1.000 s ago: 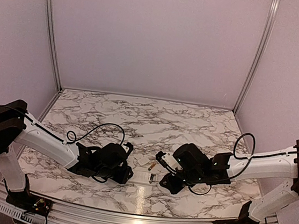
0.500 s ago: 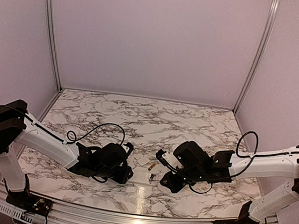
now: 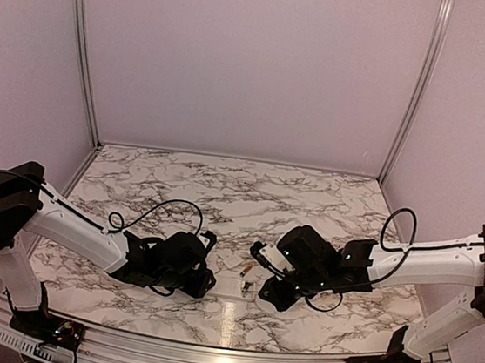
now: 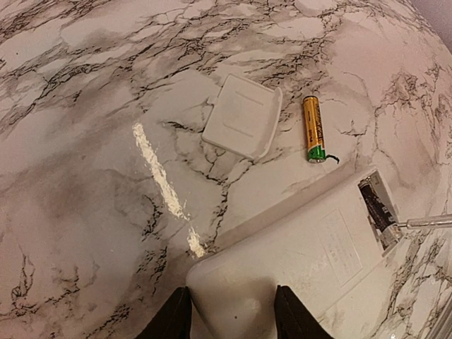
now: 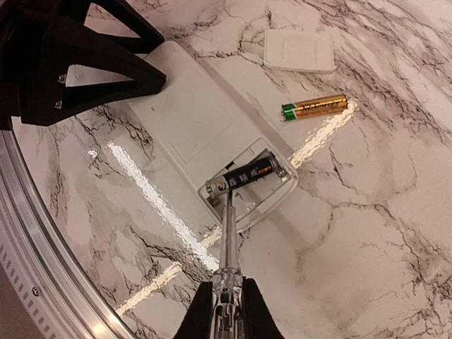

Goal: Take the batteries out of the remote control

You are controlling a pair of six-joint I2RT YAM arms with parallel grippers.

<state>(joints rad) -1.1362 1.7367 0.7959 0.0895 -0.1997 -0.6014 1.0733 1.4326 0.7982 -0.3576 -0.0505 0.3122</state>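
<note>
The white remote control (image 4: 304, 261) lies back-up on the marble, its battery bay open at the far end. My left gripper (image 4: 232, 314) is shut on its near rounded end. It also shows in the right wrist view (image 5: 187, 106). My right gripper (image 5: 227, 311) is shut on a thin clear-handled metal stick (image 5: 227, 233). The stick's tip touches the left end of a dark battery (image 5: 248, 173), which sits tilted in the bay. A gold-orange battery (image 4: 313, 128) lies loose on the table, apart from the remote. The detached white back panel (image 4: 242, 116) lies beside that battery.
The table's aluminium front rail (image 5: 28, 233) runs close in front of the remote. In the top view both arms meet near the front middle of the marble table (image 3: 224, 188), left gripper (image 3: 199, 277) facing right gripper (image 3: 269, 291).
My right arm has risen a little. The left arm has stayed still.
</note>
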